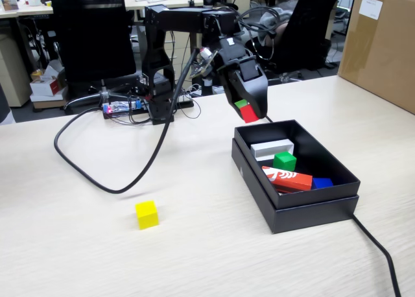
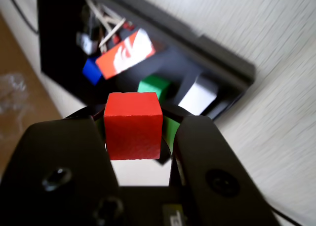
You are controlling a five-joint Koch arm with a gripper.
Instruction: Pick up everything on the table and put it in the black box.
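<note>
Gripper [image 1: 249,111]: jaws closed on the red cube [image 1: 248,113], held in the air above the black box's [image 1: 311,209] rim at its 11 o'clock corner. Green cube [image 1: 284,161]: inside the box, beside the white block [image 1: 272,149] and red-and-white carton [image 1: 287,179]. Yellow cube [image 1: 147,214]: on the table [image 1: 78,245], well apart from the box, at its 9 o'clock.
</note>
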